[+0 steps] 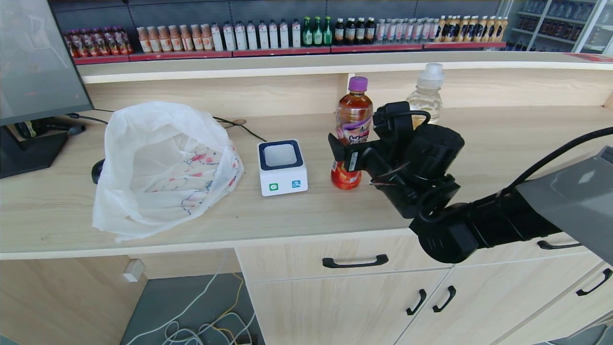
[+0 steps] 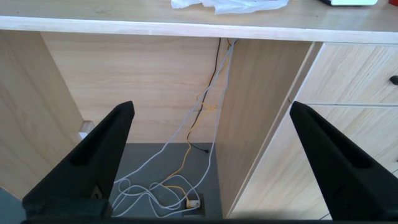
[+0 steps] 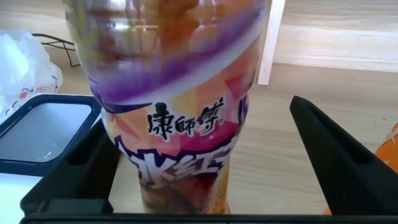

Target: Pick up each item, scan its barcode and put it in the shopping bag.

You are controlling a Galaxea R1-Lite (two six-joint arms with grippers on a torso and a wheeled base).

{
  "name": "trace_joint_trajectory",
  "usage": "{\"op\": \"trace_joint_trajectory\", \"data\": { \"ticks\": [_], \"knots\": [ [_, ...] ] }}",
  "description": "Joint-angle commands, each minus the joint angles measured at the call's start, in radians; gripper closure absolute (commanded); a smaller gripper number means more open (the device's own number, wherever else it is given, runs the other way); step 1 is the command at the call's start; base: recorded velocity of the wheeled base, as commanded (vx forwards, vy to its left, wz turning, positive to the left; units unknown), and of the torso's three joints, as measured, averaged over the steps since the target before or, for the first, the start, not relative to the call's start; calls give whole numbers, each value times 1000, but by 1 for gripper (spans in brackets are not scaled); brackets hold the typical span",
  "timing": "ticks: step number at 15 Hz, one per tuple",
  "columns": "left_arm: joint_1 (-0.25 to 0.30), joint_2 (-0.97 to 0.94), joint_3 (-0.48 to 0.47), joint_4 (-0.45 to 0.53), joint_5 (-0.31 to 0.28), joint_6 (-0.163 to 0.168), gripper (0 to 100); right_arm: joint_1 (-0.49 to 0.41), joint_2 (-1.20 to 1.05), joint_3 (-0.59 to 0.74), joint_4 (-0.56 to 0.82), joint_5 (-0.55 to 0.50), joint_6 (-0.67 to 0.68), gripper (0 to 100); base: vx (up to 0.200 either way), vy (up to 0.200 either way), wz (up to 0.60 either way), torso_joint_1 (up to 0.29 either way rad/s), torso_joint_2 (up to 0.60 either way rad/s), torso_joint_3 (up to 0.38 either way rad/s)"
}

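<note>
A tea bottle (image 1: pixel 353 120) with a purple cap stands upright on the wooden counter (image 1: pixel 287 215), just right of the white barcode scanner (image 1: pixel 281 166). My right gripper (image 1: pixel 357 141) is open, its fingers on either side of the bottle's lower half. In the right wrist view the tea bottle (image 3: pixel 186 124) sits between the fingers of the right gripper (image 3: pixel 202 118), closer to one finger, with the scanner (image 3: pixel 37 130) beside it. The white shopping bag (image 1: pixel 163 163) lies open at the left. My left gripper (image 2: pixel 211 109) is open in front of the counter edge, holding nothing.
A clear bottle (image 1: pixel 426 96) stands behind the right arm near the back ledge. A monitor (image 1: pixel 38 57) and a black mouse (image 1: pixel 97 170) are at the far left. Cables (image 2: pixel 186 180) trail on the floor under the counter; drawers (image 1: pixel 354 261) sit below.
</note>
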Motion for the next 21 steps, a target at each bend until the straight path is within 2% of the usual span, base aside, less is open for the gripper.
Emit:
{"op": "trace_joint_trajectory", "data": {
  "ticks": [1, 19, 20, 21],
  "knots": [
    [0, 0, 0, 0, 1, 0, 0, 0, 17, -5, -1, 3, -2, 0, 0, 0, 0, 0, 0, 0],
    [0, 0, 0, -1, 1, 0, 0, 0, 64, -81, -2, 6, -4, 0, 0, 0, 0, 0, 0, 0],
    [0, 0, 0, -1, 1, 0, 0, 0, 63, -81, -2, 6, -6, 100, 0, 0, 0, 0, 0, 0],
    [0, 0, 0, 0, 1, 1, 0, 0, 61, -81, -2, 6, -4, 100, 0, 0, 0, 0, 0, 0]
  ]
}}
